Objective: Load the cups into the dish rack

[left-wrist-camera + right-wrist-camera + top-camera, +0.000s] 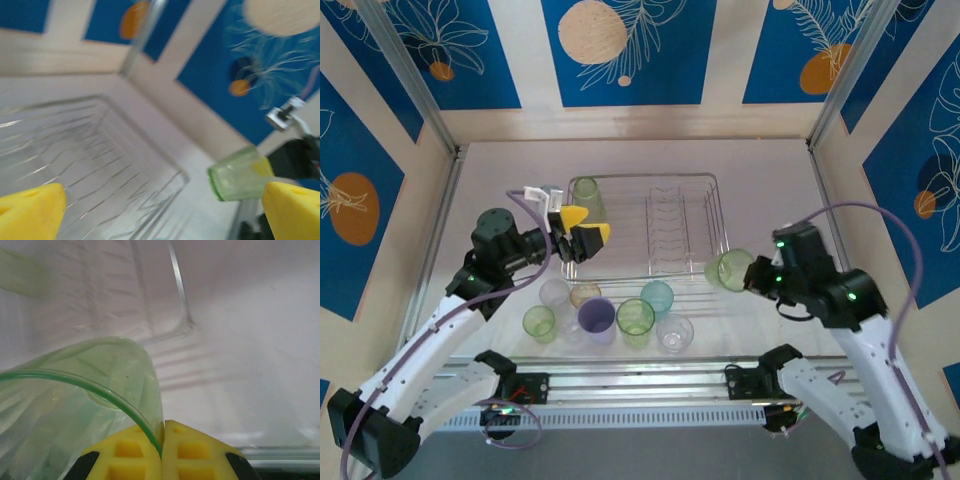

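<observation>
My right gripper (pixel 748 275) (pixel 162 440) is shut on the rim of a green cup (pixel 728 269) (pixel 75 405), which it holds tilted in the air just off the right end of the dish rack (pixel 650 225) (pixel 177 280). That held cup (pixel 240 172) appears across the rack (pixel 100 150) in the left wrist view. My left gripper (pixel 588 228) (pixel 162 215) hangs open and empty over the rack's left end. Another green cup (pixel 586 198) (pixel 20 275) stands in the rack just beyond it.
Several cups stand in front of the rack: clear (pixel 555 292), amber (pixel 585 294), teal (pixel 657 297), green (pixel 538 322), lilac (pixel 597 318), green (pixel 635 318) and clear (pixel 674 334). Patterned walls enclose the table on three sides.
</observation>
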Controlling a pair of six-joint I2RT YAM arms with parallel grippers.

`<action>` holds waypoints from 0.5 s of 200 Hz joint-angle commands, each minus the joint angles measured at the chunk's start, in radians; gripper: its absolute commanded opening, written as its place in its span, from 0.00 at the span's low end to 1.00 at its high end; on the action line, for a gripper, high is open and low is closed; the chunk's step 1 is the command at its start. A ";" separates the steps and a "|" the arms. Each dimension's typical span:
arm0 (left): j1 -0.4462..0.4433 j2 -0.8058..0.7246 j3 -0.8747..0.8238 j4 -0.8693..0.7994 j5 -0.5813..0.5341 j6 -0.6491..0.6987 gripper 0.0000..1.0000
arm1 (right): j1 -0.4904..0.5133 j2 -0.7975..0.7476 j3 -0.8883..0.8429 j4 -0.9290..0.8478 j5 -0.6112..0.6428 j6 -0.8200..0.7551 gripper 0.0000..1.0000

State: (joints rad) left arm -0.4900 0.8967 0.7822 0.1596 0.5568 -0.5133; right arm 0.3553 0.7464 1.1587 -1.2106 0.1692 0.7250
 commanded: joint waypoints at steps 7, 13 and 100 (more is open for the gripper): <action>-0.065 0.071 0.011 0.402 0.249 -0.142 1.00 | -0.142 0.028 0.083 0.248 -0.490 -0.078 0.00; -0.085 0.095 0.033 0.409 0.265 -0.139 1.00 | -0.161 0.042 0.086 0.311 -0.569 -0.054 0.00; -0.214 0.373 0.190 0.598 0.386 -0.268 1.00 | -0.052 0.160 0.032 0.658 -0.756 0.084 0.00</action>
State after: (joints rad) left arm -0.6807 1.2221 0.9195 0.6334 0.8761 -0.7116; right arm 0.2790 0.9199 1.2221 -0.6575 -0.5114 0.7715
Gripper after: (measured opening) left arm 0.997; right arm 0.068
